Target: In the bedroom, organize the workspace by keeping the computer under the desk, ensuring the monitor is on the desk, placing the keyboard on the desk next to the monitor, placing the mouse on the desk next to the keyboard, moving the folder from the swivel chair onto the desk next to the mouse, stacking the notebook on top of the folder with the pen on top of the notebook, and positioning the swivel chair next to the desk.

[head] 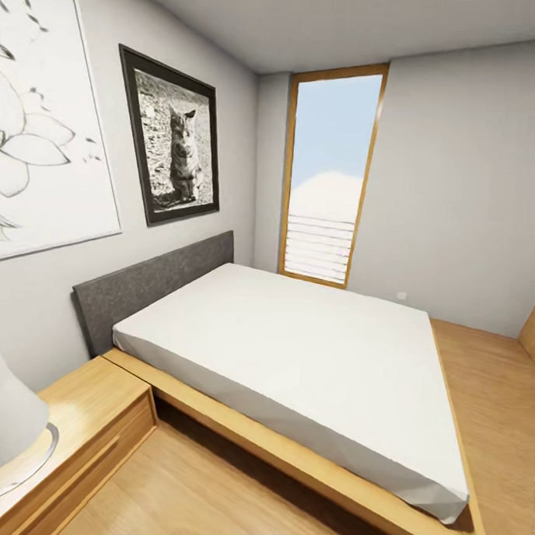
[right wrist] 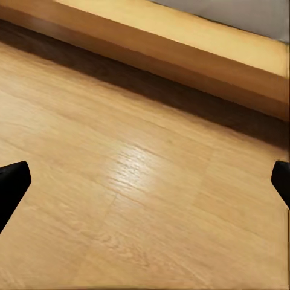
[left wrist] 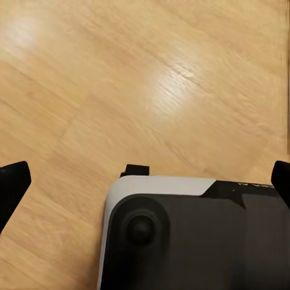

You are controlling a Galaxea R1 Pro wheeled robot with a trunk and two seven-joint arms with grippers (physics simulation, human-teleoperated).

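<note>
Head view: a bed (head: pixel 310 355), cat picture (head: pixel 173 147), window (head: pixel 327 177) and bedside cabinet (head: pixel 82 415) are faced; desk and task items are not yet found, so travel is judged in hand and a turn is called for. Left wrist: left gripper (left wrist: pixel 145 181) spread wide over floor (left wrist: pixel 121 90), robot base (left wrist: pixel 193 235) below. Right wrist: right gripper (right wrist: pixel 145 181) spread wide, empty, bed frame (right wrist: pixel 181 48) beyond.

The large flower drawing (head: pixel 40 125) runs off the head view's left and top edges, and the white lamp (head: pixel 4 419) on the wooden nightstand (head: pixel 90 415) is cut by the left edge, as is the nightstand at the bottom. A light-wood piece (head: pixel 534 326) at the right edge shows as a mere sliver, too little to identify. In each wrist view only the black fingertips (left wrist: pixel 12 184) (right wrist: pixel 12 184) poke in from the sides, and the robot's base (left wrist: pixel 181 235) is cropped at the bottom of the left wrist view.
</note>
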